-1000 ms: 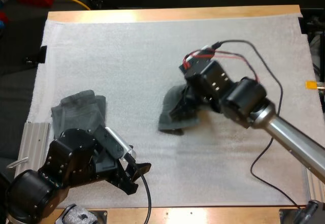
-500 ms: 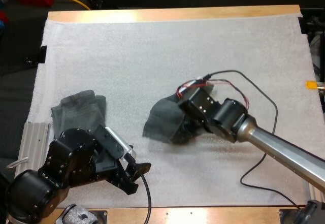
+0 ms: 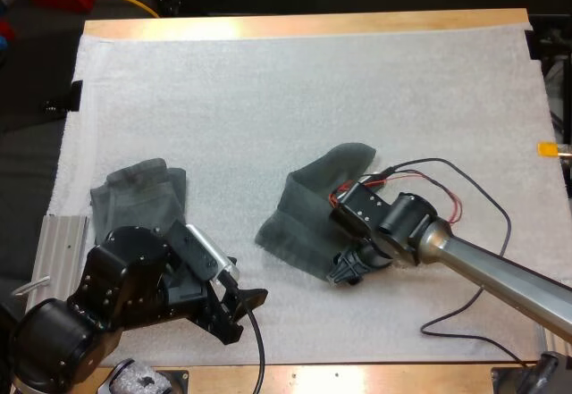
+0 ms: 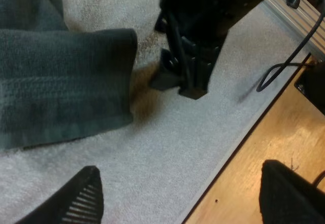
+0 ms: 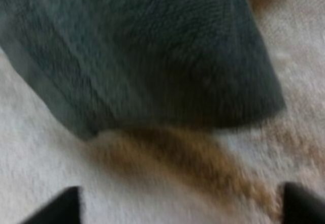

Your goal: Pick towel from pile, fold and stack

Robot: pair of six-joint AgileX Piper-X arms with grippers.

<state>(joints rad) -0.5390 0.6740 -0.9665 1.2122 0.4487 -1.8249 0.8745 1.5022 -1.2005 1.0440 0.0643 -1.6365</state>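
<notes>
High view had my right pincer [image 3: 347, 272] open at the near edge of the towel [image 3: 308, 220]; my left pincer [image 3: 243, 314] sat open too, empty, beside the folded stack [image 3: 138, 193].

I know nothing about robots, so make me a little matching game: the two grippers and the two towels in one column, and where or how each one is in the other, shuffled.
A. left gripper
B. right gripper
C. left towel
D. middle towel

1. lies in the middle of the mat
2. open, at the middle towel's near edge
3. open, over bare mat, apart from both towels
4. lies near the mat's left edge

Pairs: A-3, B-2, C-4, D-1.
</notes>
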